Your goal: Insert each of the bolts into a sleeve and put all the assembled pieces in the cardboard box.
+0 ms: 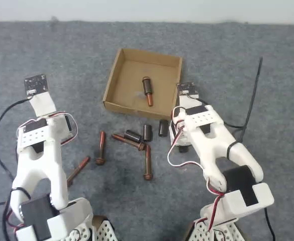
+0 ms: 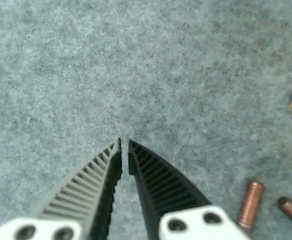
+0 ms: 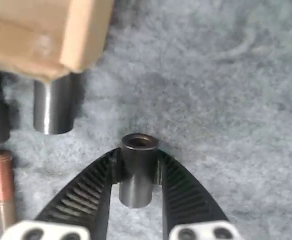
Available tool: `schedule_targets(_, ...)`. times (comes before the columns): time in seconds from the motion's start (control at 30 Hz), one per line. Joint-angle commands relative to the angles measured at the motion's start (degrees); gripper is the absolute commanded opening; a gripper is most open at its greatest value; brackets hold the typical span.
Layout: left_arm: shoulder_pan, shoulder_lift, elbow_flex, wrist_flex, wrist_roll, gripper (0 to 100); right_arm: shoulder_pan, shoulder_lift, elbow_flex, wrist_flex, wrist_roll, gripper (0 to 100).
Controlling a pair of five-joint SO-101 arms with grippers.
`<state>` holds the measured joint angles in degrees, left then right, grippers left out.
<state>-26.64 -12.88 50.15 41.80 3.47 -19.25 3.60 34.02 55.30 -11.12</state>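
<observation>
Pinched between the two ribbed black fingers [image 3: 86, 197] of the right gripper [image 3: 138, 159]: a short black cylindrical metal sleeve [image 3: 135, 186], gripped on both sides near its open end, axis running along the fingers. Sits just off the corner of the shallow brown cardboard box [image 3: 46, 35]. Lifted or resting on the grey carpet-like table cover [image 3: 235, 100]: cannot be told. Close beside it, under the box corner, a second dark sleeve [image 3: 53, 107]. Farther along, a threaded copper-coloured bolt [image 3: 2, 182].

At the left gripper [image 2: 125, 145]: ribbed fingers [image 2: 93, 185] drawn almost together, a thin slit between the tips, nothing held. Hovers over the grey cover, well apart from the box, with two copper bolt ends [image 2: 249, 202] off to one side.

From above: inside the box [image 1: 112, 75], one assembled piece [image 1: 147, 90], bolt pushed through sleeve, lying near the middle of the floor. In front of the box, between the two white arms, four loose bolts [image 1: 101, 147] and three loose sleeves [image 1: 147, 132], one sleeve lying against a bolt shank. Right arm's white body [image 1: 207, 135] just beside the loose sleeves, above its own gripper.
</observation>
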Motion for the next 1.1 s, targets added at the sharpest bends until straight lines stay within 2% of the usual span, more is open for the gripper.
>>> schedule_targets(0.0, 0.1, -3.1, -0.2, -1.3, -0.4, 3, 1.1, -0.8, -3.4, 2.0, 0.5, 0.6)
schedule_targets(0.17, 0.0, -3.1, -0.2, -1.3, -0.4, 3, 1.5, -0.9, -5.6, 7.0, 4.3, 0.7)
schedule_targets(0.33, 0.0, -3.1, -0.2, -1.4, -0.4, 3, 5.8, -4.8, -5.7, 9.5, 4.3, 0.7)
schedule_targets(0.6, 0.2, -3.1, -0.2, -1.4, -0.4, 3, 10.9, -13.6, 0.0, 6.0, 4.2, 0.7)
schedule_targets(0.83, 1.8, -3.0, 0.4, -1.5, -0.6, 3, 14.0, -13.8, 1.1, 2.8, 4.1, 0.7)
schedule_targets(0.97, 4.0, -3.0, 0.5, -1.2, -4.7, 3, 16.3, -13.5, 1.1, 0.1, 4.2, 0.7)
schedule_targets(1.07, 5.1, -3.6, 1.4, -1.1, -4.7, 3, 17.9, -10.7, 0.9, -3.1, 4.5, 0.7)
